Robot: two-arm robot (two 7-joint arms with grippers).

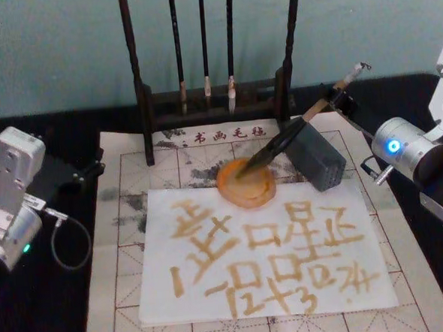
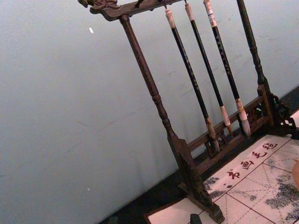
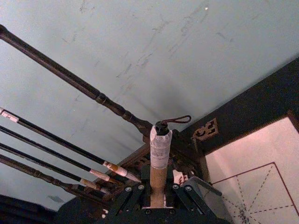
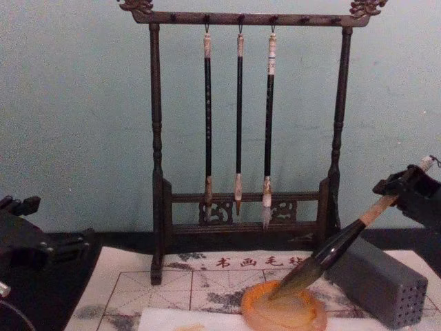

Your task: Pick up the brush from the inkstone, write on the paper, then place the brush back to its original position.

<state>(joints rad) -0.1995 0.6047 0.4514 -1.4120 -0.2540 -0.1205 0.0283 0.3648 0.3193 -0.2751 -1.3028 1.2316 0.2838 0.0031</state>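
The brush (image 1: 295,131) leans with its dark tip in the amber inkstone (image 1: 245,183) and its tan handle rising to the back right. My right gripper (image 1: 336,93) is shut on the upper handle. In the right wrist view the handle (image 3: 158,179) sits between the fingers (image 3: 136,196), and the white-wrapped top pokes out above them. From the chest the brush (image 4: 331,252) slants from the inkstone (image 4: 282,310) up to the right gripper (image 4: 403,187). The white paper (image 1: 161,290) lies in front of the inkstone, covered in golden-brown characters. My left arm (image 1: 13,205) rests parked at the left.
A dark wooden rack (image 1: 137,81) with three thin hanging brushes (image 4: 239,124) stands at the back, and the left wrist view faces this rack (image 2: 159,107). A grey rectangular block (image 1: 319,156) sits right of the inkstone, under the brush handle. A gridded felt mat (image 1: 119,217) covers the table.
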